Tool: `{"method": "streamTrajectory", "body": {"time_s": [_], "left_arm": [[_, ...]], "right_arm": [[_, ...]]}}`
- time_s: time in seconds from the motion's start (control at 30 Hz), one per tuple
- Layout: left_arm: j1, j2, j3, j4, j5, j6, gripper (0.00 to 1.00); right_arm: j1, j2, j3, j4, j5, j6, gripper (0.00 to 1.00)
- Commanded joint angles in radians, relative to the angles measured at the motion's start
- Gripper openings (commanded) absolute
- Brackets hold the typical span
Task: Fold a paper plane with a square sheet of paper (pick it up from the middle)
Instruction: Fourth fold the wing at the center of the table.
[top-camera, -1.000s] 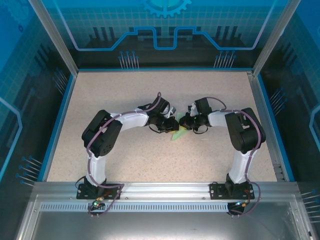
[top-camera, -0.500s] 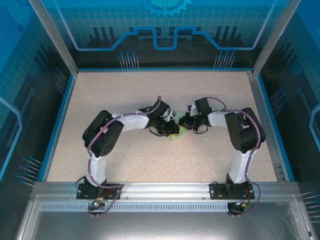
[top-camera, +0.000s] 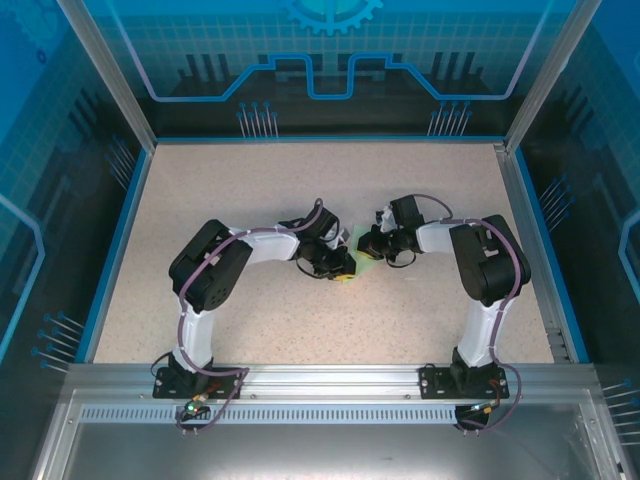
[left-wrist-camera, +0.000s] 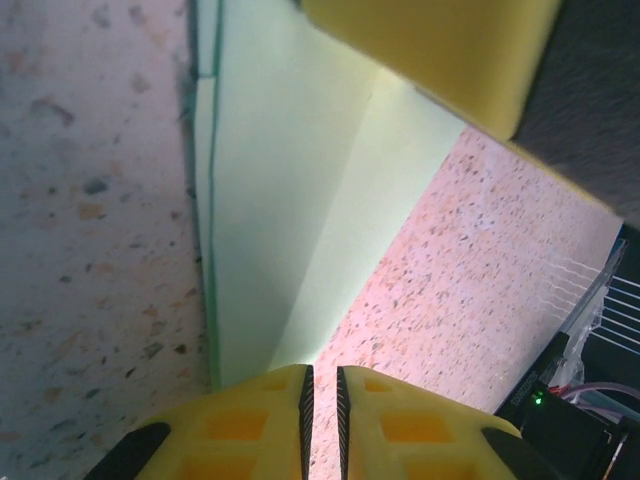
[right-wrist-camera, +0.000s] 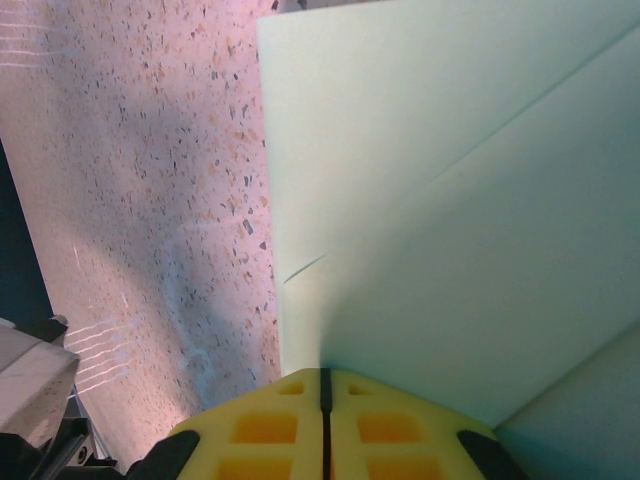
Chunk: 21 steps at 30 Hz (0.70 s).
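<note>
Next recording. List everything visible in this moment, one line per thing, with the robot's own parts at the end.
folded paper sheet: one, pale mint green, creased, at the table's centre between the two end effectors
table: one, speckled beige with a blue rim, under everything
enclosure panels: three, translucent blue with printed graphics, at the back and both sides
frame rail: one, silver aluminium, along the near edge by the arm bases
left arm: one, white and black, reaching in from the left
right arm: one, white and black, reaching in from the right
left end effector: one, yellow fingers almost together at the paper's edge, grip unclear
right end effector: one, yellow fingers shut on the paper's other end
</note>
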Motion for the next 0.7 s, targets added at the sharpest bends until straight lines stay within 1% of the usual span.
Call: {"method": "streamTrajectory", "body": {"time_s": [0.0,0.23,0.43,0.6,0.67], "left_arm": [[-0.010,0.014,-0.031,-0.026,-0.006,-0.008,0.17],[-0.014,0.005,-0.040,-0.023,-0.002,-0.017,0.17],[-0.010,-0.063,-0.036,0.030,-0.009,-0.037,0.17],[0.008,-0.101,-0.038,0.028,-0.088,-0.048,0.18],[0.015,-0.098,-0.046,0.027,-0.101,-0.042,0.18]], "right_arm": [[0.003,0.071,-0.016,-0.054,0.068,-0.017,0.07],[0.003,0.073,-0.011,-0.060,0.072,-0.015,0.07],[0.001,0.072,-0.009,-0.068,0.073,-0.018,0.07],[0.000,0.076,-0.006,-0.071,0.072,-0.019,0.07],[-0.001,0.076,-0.006,-0.072,0.071,-0.020,0.07]]}}
